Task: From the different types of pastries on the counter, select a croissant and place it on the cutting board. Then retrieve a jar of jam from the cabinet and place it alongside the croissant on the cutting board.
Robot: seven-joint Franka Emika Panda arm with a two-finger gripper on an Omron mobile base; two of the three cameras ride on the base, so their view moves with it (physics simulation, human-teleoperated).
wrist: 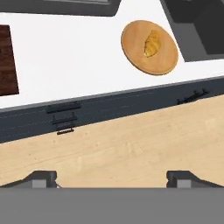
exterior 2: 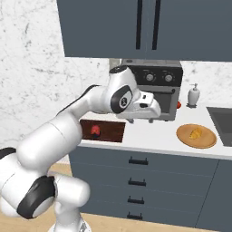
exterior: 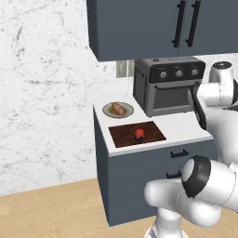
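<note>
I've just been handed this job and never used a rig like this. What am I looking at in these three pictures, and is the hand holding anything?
It is a white robot arm on a driving base in a simulated kitchen. Two pictures come from cameras on the base, behind the arm to its left and right; the third looks along the hand. The gripper is open and empty, facing down at the counter edge and the floor. On the counter lies a dark cutting board with the red jar of jam on it. A grey plate carries a brown roll. A round wooden plate holds the croissant, which is not yet on the board. A toaster oven stands behind.
</note>
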